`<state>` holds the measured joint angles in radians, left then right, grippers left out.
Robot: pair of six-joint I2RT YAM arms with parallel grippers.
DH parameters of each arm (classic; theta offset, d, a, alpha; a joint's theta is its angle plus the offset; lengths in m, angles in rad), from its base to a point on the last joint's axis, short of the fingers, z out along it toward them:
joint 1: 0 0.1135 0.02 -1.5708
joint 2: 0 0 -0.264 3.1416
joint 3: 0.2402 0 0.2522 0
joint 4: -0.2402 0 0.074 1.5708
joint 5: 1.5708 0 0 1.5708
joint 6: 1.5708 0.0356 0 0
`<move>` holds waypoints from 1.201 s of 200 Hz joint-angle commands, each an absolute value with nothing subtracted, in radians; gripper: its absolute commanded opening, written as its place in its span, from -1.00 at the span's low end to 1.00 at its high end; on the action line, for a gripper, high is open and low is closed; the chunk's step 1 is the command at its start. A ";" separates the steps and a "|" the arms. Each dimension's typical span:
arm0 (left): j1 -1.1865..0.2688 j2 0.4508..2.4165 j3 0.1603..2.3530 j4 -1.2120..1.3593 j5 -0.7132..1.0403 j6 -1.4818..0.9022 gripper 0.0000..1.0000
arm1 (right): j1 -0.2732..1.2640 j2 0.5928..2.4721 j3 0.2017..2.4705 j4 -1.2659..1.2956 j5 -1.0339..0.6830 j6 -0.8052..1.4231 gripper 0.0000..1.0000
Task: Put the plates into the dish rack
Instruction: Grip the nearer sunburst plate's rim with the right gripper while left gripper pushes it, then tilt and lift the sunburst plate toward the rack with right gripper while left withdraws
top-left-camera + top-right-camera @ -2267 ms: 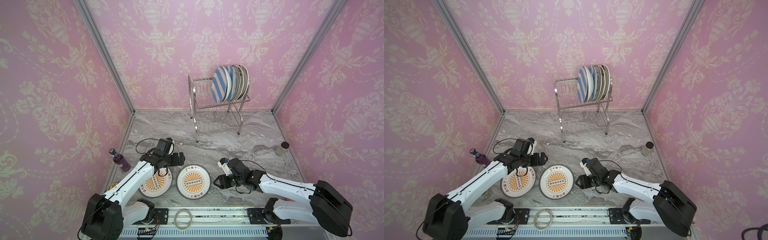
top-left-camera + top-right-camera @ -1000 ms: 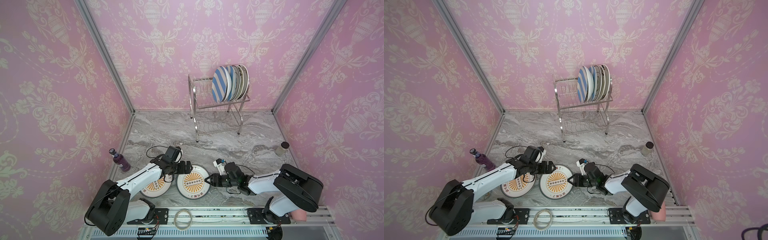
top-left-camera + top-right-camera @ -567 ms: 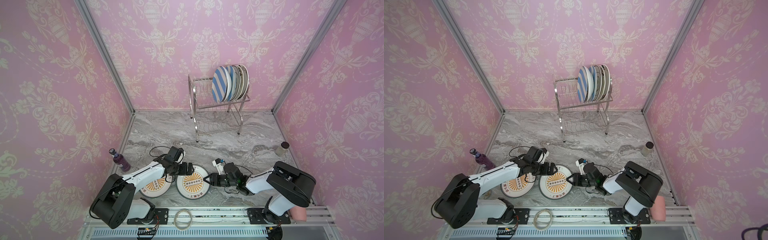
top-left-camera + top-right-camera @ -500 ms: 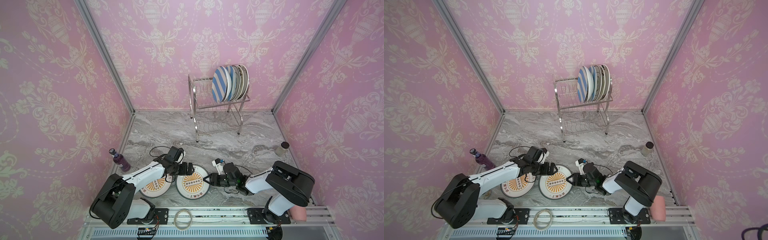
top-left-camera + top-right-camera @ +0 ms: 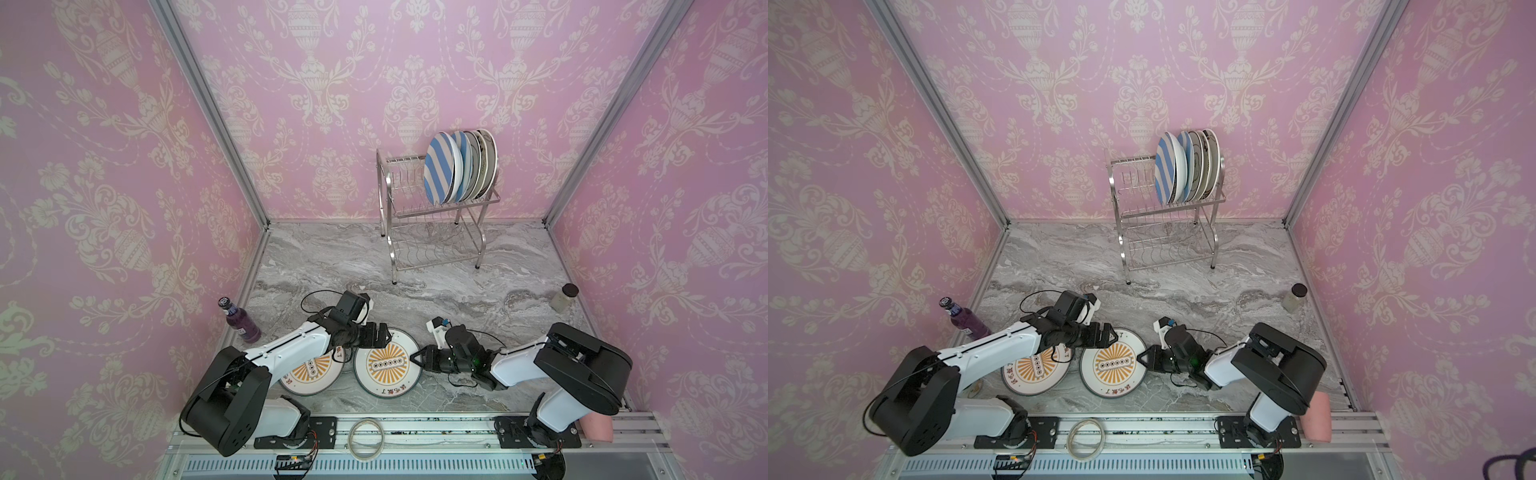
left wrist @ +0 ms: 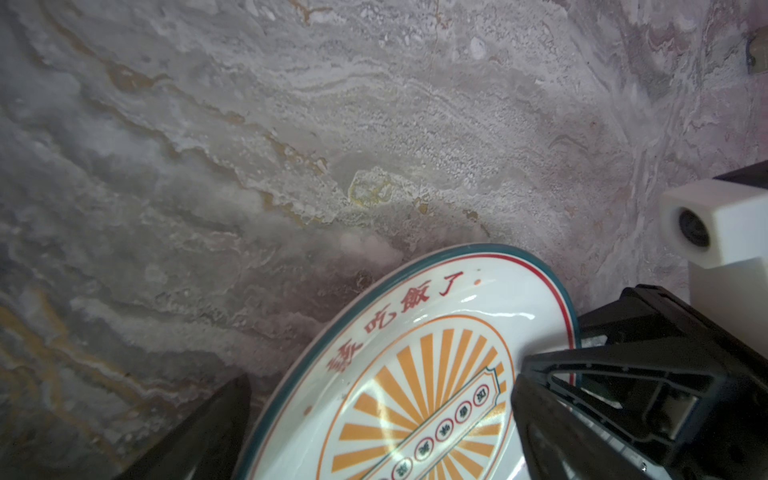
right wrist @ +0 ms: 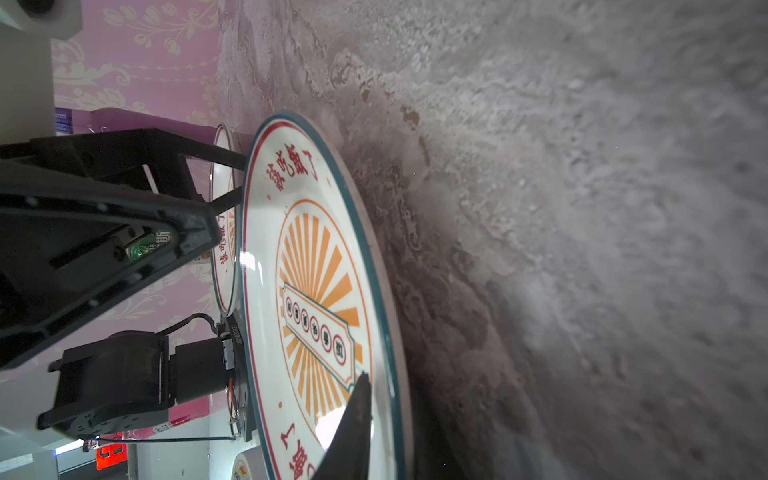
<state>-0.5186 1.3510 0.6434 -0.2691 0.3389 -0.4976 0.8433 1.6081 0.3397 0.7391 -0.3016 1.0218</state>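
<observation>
Standing on edge in the dish rack's (image 5: 436,239) upper tier, in both top views, are the racked plates (image 5: 459,166); a sunburst plate (image 5: 386,368) lies on the marble table (image 5: 457,291) beside a second sunburst plate (image 5: 309,372), flanked by the left gripper (image 5: 383,335) and the right gripper (image 5: 414,358). Left wrist view: the left jaws are spread wide astride the sunburst plate's (image 6: 415,374) rim. Right wrist view: the right gripper pinches that plate's (image 7: 316,270) edge, one finger (image 7: 357,415) on its face, the other hidden beneath.

Both low, left pincer (image 5: 385,333) spread, right pincer (image 5: 412,358) pinched narrow

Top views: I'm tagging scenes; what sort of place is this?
Probably a staged robot test booth: pink wallpaper panels in metal framing, arms mounted on a rail, dish rack on marble-look tabletop.
</observation>
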 commanded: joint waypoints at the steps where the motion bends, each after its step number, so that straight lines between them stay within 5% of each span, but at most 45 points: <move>1: -0.529 1.362 0.685 -0.251 0.375 -0.454 0.99 | 0.848 1.554 0.362 0.641 -0.228 1.000 -0.73; 68: -0.529 1.352 0.784 -0.293 0.268 -0.389 0.99 | 0.850 1.386 0.428 0.374 -0.085 0.932 -1.00; 145: -0.451 1.259 0.897 -0.279 0.071 -0.325 0.99 | 0.832 1.100 0.704 -0.310 0.215 0.688 -1.00; 240: -0.396 1.283 0.940 -0.145 0.041 -0.287 0.99 | 0.818 1.188 1.345 -0.658 0.436 0.334 -1.00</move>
